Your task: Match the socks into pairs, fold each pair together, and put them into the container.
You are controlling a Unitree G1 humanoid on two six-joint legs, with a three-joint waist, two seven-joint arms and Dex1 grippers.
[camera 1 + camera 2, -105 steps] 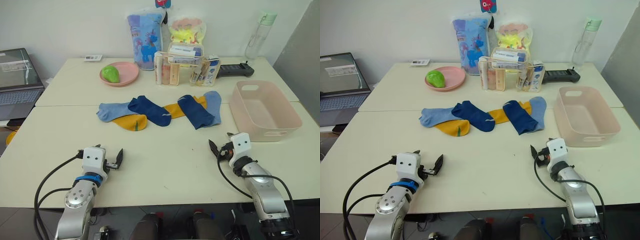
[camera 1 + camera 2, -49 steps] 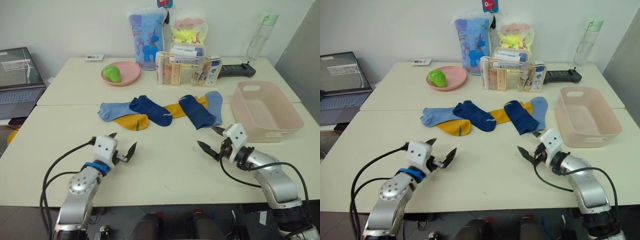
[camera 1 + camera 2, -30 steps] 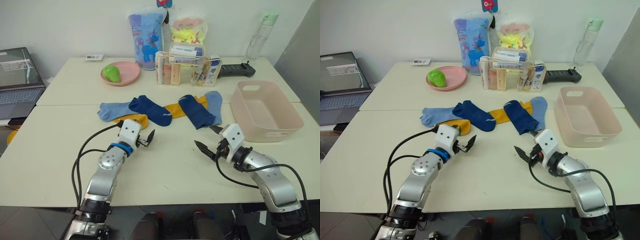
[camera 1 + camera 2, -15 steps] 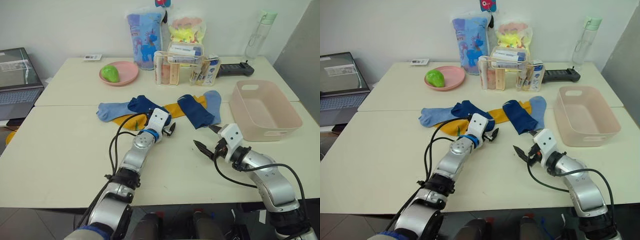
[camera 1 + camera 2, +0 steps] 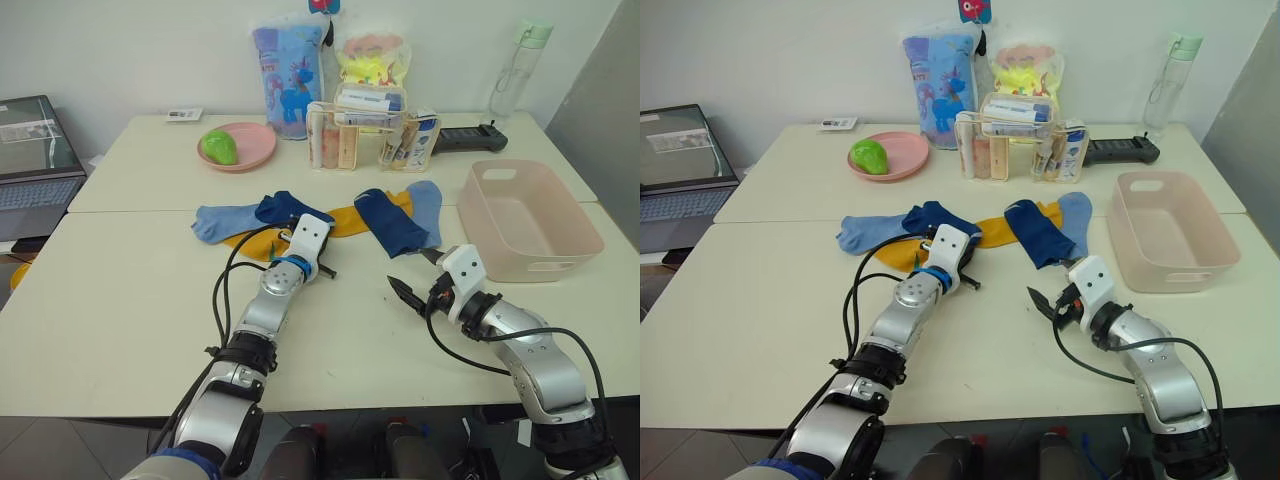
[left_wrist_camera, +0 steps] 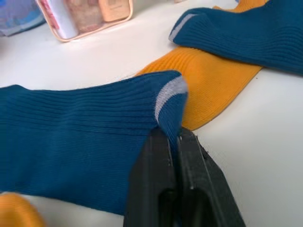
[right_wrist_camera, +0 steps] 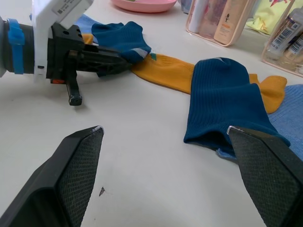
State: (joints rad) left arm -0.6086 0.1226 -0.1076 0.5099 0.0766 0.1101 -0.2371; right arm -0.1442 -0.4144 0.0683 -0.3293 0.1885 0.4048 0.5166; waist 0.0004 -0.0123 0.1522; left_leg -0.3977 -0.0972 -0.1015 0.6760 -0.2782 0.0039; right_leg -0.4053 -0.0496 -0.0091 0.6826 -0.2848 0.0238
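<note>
The pale pink bin [image 5: 530, 215] is sitting empty at the table's right. The socks are lying in a row mid-table. The left gripper [image 6: 173, 142] is pinching the left navy sock [image 6: 80, 142] by its toe; thin knit could be slipping free, or dragging the mustard sock [image 6: 208, 85] beneath. The right gripper [image 7: 165, 137] is hovering wide open. No legible writing.

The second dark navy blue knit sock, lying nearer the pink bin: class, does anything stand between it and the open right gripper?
Nothing visible does. The right gripper, fingers spread, hovers over bare tabletop just short of the dark navy blue knit sock, which lies atop a mustard yellow sock and a light blue sock.
</note>
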